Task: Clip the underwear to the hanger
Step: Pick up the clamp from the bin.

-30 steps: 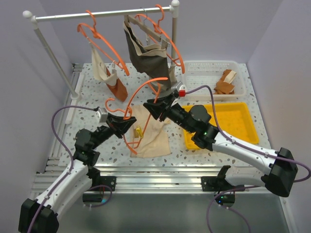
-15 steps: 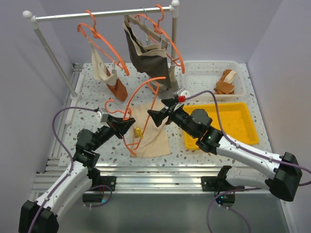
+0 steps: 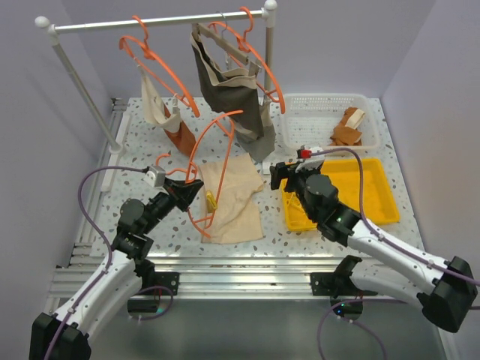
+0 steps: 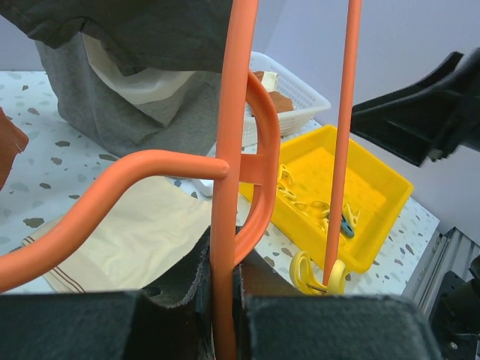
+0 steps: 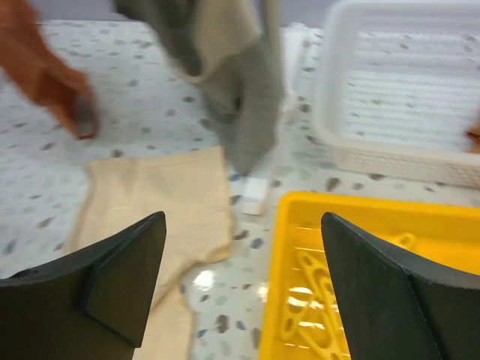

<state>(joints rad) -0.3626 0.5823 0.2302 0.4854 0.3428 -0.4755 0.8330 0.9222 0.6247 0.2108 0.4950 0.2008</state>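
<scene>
The left gripper (image 4: 225,279) had its jaws clamped on the thin bright orange wire hanger (image 4: 234,112), which stood over the 9 o'clock edge of the pale cream cloth underwear (image 3: 234,201) (lying flat on the speckled worktop (image 3: 135,144)). The right gripper (image 5: 244,285), jaws wide apart, hovered at the underwear's 3 o'clock, over the yellow plastic tray (image 5: 322,202).

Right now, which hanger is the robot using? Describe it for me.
Start at the white rail at the back, then drop to the speckled table. Over the cream underwear an orange hanger stands upright in the left tool. The other hangers hang from the rail; only this one is off it.
</scene>
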